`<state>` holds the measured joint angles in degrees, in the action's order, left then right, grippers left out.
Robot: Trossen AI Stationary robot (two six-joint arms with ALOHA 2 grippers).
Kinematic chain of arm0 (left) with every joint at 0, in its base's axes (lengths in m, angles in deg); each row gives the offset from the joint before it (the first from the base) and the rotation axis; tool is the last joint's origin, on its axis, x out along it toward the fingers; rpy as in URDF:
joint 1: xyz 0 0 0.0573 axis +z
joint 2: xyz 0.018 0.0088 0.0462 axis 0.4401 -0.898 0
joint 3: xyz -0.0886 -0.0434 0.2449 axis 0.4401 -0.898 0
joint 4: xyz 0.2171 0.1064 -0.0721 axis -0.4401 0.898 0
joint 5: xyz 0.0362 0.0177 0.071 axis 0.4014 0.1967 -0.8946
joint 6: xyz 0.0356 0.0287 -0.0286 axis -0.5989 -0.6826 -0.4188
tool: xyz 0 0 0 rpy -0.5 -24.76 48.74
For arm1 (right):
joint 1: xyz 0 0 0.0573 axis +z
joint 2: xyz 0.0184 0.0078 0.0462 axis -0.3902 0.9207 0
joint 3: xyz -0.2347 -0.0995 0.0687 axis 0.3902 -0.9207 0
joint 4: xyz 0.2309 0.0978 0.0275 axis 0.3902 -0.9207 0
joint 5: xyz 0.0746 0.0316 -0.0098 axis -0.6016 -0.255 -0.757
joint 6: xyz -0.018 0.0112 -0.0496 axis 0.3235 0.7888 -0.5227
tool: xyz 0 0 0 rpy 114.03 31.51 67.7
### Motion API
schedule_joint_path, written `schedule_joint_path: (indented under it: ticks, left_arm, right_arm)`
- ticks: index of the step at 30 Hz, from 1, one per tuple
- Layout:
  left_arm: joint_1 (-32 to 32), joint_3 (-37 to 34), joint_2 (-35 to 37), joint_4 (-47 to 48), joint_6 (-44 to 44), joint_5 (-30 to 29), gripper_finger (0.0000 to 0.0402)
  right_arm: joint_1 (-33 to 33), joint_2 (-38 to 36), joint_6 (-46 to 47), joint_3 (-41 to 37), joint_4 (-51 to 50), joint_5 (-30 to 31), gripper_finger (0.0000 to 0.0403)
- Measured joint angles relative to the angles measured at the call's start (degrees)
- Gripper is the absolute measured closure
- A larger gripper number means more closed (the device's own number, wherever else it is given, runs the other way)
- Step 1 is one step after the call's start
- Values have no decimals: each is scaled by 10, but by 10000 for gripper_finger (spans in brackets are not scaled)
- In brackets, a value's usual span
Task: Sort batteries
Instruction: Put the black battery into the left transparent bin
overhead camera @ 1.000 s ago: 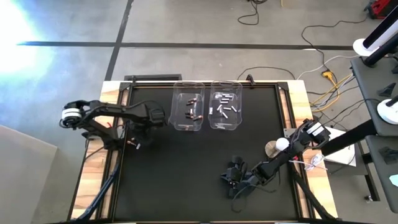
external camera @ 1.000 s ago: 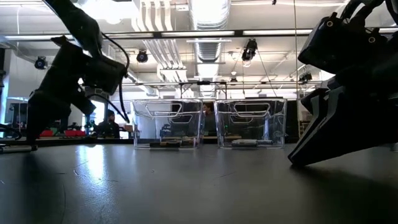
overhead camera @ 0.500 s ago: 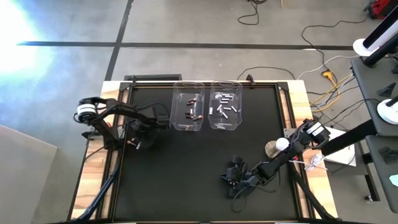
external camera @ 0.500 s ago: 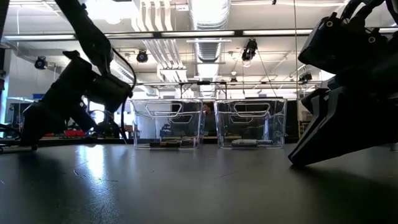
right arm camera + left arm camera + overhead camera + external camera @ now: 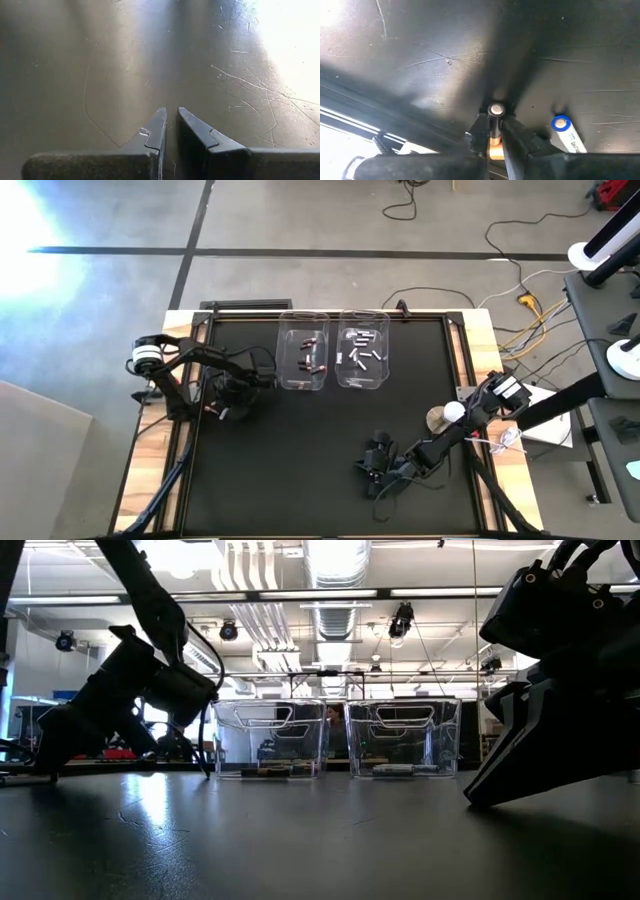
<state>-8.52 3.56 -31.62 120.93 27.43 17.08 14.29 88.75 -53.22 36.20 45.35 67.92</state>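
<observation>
My left gripper stands low over the black mat near the table's left edge, shut on a dark battery with an orange band. A white battery with a blue end lies on the mat right beside it. Two clear bins stand at the far middle. The left bin holds dark, red-marked batteries and the right bin holds silvery-white ones. My right gripper is shut, down at the mat in the near right part, with nothing between its fingers. My left gripper pinches the dark battery's sides between its two fingers. The battery lies along the fingers, and its silvery end sticks out past their tips. The fingers slant down toward the mat. Whether the battery touches the mat, I cannot tell.
The mat has a wooden border on each side. A round disc lies on the mat's right edge by the right arm. In the low view, the bins stand across the far middle between the two arms.
My left gripper has sunk toward the mat and tipped more steeply downward, and the arm's elbow has folded in toward the table's left edge. My right arm has kept still.
</observation>
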Motion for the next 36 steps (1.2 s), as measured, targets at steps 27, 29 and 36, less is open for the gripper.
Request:
schedule_joint_path:
  ticks: [27, 29, 36]
  left_arm:
    - [-8, 20, 269, -19, 9, 10, 393]
    - [-12, 21, 307, -61, 11, 11, 393]
    - [-17, 21, 385, -314, -1, 6, 393]
  right_arm:
    - [0, -1, -4, 1, -23, -9, 364]
    - [0, -1, -4, 1, -23, -9, 364]
    - [0, -1, -4, 1, -23, -9, 364]
